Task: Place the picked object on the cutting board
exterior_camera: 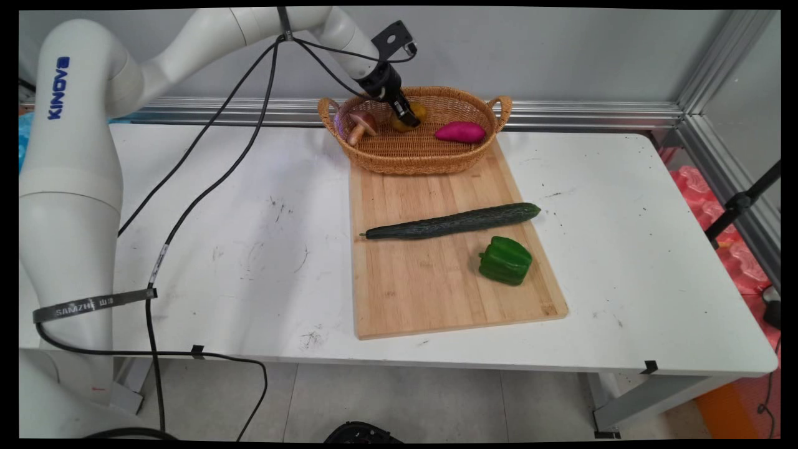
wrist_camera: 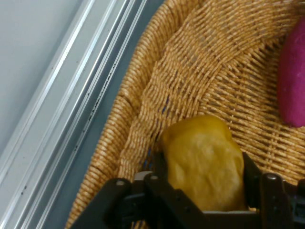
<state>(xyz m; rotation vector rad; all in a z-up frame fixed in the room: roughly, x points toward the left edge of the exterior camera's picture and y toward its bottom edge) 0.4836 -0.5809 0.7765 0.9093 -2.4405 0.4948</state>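
From above, you see a white table (exterior_camera: 262, 262) against a grey wall, a wooden board (exterior_camera: 430, 280) on it with a cucumber (exterior_camera: 452, 222) and a green pepper (exterior_camera: 505, 260). At the board's far end the basket (exterior_camera: 411, 159) holds a mushroom (exterior_camera: 361, 125) and a purple sweet potato (exterior_camera: 460, 132); the gripper (exterior_camera: 406, 115) reaches in, half hiding a yellow lump.

In the hand view, the gripper (wrist_camera: 205, 191) is clamped on that yellow potato (wrist_camera: 205, 162), inside the basket (wrist_camera: 143, 119). You cannot tell whether it rests on the weave.

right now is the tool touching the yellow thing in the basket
Touching. The hand view shows the tool with a finger pressed against each side of the yellow thing, no gap either side, above the basket weave.
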